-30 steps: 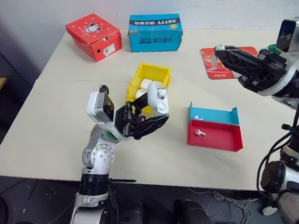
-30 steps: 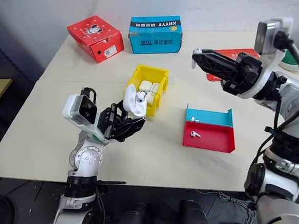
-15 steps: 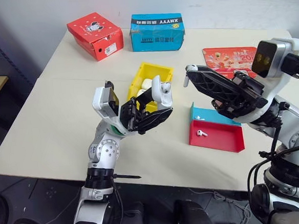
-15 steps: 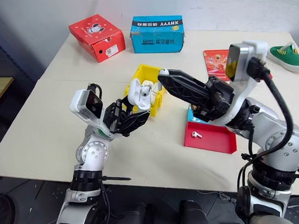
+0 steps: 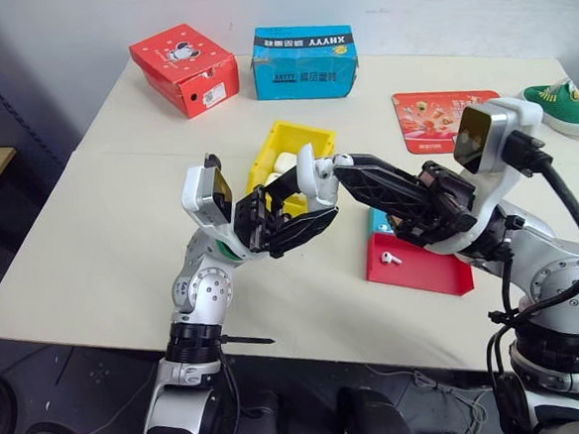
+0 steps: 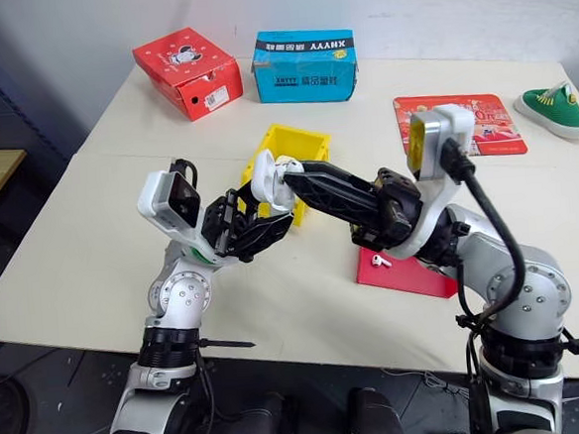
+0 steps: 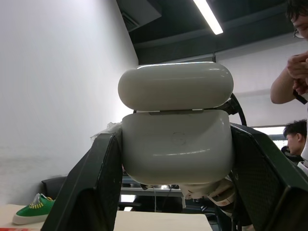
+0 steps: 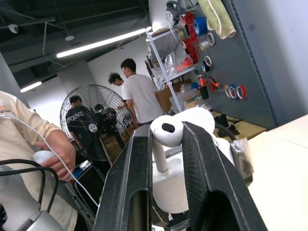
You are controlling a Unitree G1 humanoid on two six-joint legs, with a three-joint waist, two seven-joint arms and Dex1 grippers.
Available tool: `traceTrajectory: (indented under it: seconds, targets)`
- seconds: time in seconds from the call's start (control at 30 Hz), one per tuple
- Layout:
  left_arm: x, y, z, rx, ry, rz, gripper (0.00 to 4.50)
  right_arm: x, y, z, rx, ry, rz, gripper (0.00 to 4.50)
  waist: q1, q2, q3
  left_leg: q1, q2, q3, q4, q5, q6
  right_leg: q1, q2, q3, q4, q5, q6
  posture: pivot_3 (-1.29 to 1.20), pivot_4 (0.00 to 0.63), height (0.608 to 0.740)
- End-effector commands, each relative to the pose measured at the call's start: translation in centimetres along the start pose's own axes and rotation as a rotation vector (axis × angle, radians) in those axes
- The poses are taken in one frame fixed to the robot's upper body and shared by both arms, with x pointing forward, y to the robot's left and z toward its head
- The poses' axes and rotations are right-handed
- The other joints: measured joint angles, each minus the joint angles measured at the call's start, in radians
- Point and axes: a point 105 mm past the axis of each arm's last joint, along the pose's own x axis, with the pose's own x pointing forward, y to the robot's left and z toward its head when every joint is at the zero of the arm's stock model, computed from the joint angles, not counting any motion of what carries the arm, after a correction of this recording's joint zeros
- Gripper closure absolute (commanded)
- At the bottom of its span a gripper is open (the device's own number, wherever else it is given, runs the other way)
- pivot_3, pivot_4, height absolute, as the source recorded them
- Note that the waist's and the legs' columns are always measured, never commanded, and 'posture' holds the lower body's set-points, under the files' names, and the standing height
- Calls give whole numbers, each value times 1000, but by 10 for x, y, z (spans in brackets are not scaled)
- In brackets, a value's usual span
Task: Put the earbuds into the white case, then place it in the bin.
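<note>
Now putting an earbud into the white case. Held up over the table by the left gripper, clamped on its lower half with the lid flipped open (hinge side seen in the left wrist view). Pinched in the right gripper, one earbud with its stem pointing down, right up beside the open case. Next, probably: line the stem up with a slot, ease it down slowly, then let go. Waiting in the red-and-blue tray, another earbud. Behind the case, the yellow bin, already with other white cases inside.
</note>
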Motion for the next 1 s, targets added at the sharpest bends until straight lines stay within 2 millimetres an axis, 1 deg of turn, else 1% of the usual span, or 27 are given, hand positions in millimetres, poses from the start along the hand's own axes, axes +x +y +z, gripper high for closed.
traceTrajectory:
  seconds: [0.03, 0.27, 0.33, 0.4, 0.43, 0.47, 0.53, 0.57, 0.6, 0.63, 0.67, 0.7, 0.73, 0.8, 0.9, 0.93, 1.0]
  targets:
    - [7, -1, 5, 36, -13, -24, 1695, 2, 7, 0, -49, 2, 23, 3964, 0, 0, 0, 0, 0, 0, 0, 0, 0, 0, 0, 0, 0, 0, 0, 0, 150, 740]
    - [9, 0, 5, 40, -16, -21, 1695, 2, 2, -9, -65, 33, 5, 3964, 0, 0, 0, 0, 0, 0, 0, 0, 0, 0, 0, 0, 0, 0, 0, 0, 150, 740]
    - [9, 0, 6, 43, -17, -20, 1695, 1, 2, -16, -55, 71, 2, 3964, 0, 0, 0, 0, 0, 0, 0, 0, 0, 0, 0, 0, 0, 0, 0, 0, 150, 740]
    - [10, 1, 6, 45, -18, -21, 1695, 0, 3, -21, -90, 109, 6, 3339, 2, 0, 0, 0, 0, 0, 0, 0, 0, 0, 0, 0, -1, 0, 0, 0, 150, 740]
    - [10, 1, 6, 45, -18, -22, 1695, -1, 6, -25, -75, 133, 21, 3069, 1, 0, 0, 0, 0, 0, 0, 0, 0, 0, 0, 0, -1, 0, 0, 0, 150, 740]
    - [10, 1, 6, 46, -18, -22, 1695, -2, 6, -25, -99, 132, 21, 2783, 1, 0, 0, 0, 0, 0, 0, 0, 1, 0, 0, 0, -1, 0, 0, 0, 150, 740]
    - [9, 1, 7, 47, -16, -24, 1695, -2, 5, -19, -135, 84, 9, 2152, 1, 0, 0, 0, 0, 0, 0, 0, 1, 0, 0, 0, -2, 0, 0, 0, 150, 740]
    - [7, 0, 7, 47, -13, -23, 1695, -5, 7, -15, -139, 72, 4, 1876, 1, 0, 0, 0, 0, 0, 0, 0, 1, 0, 0, 0, -2, 0, 0, 0, 150, 740]
    - [5, 0, 8, 47, -4, -24, 1695, -10, 11, -15, -116, 85, 10, 1495, 1, 0, 0, 0, 0, 0, -1, 0, 1, 0, 0, 0, -2, 0, 0, 0, 150, 740]
    - [4, 0, 8, 48, 2, -24, 1695, -13, 14, -15, -99, 100, 16, 1216, 4, 0, 0, 0, 0, 0, -1, 0, 1, 0, 0, -1, -2, 0, 0, 0, 150, 740]
    - [1, 0, 8, 47, 15, -23, 1695, -19, 15, -14, -101, 108, 2, 819, 4, 0, 0, -1, 0, -1, -1, 0, 1, 0, 0, -1, -2, 0, 0, 0, 150, 740]
    - [-3, -1, 9, 48, 40, -28, 1695, -26, 17, -13, -97, 124, -15, 522, 4, 0, 0, -1, 0, -1, -1, -1, 1, 1, -1, -1, -3, 0, 0, 0, 150, 740]
    - [-7, 0, 9, 46, 68, -23, 1695, -34, 17, -11, -108, 135, -50, 522, 4, 0, 0, -1, 0, -1, 0, -1, 1, 1, -1, -1, -3, 0, 0, 0, 150, 740]
    - [-13, 0, 9, 44, 112, -14, 1695, -43, 16, -8, -123, 154, -93, 522, 3, 0, 0, -2, 0, -1, -1, -1, 2, 1, -1, -1, -4, 0, 0, 0, 150, 740]
    - [-32, 1, -6, 74, 342, 1, 1695, -61, 8, -4, -196, 255, -188, 522, 1, 0, 0, -1, 0, -1, -1, -1, 2, 1, -1, -1, -6, 0, 0, 0, 150, 740]
    - [-38, 0, -12, 78, 430, -16, 1695, -65, 6, -1, -242, 288, -212, 693, 0, 0, 0, -1, 0, -1, -1, -1, 2, 1, -1, -1, -6, 0, 0, 0, 150, 740]
    - [-49, 3, -21, 57, 574, 26, 1695, -69, 3, 2, -295, 344, -236, 1112, 2, 0, 0, 0, 0, 0, -2, -1, 1, 1, 0, -1, -8, 0, 0, 0, 150, 740]
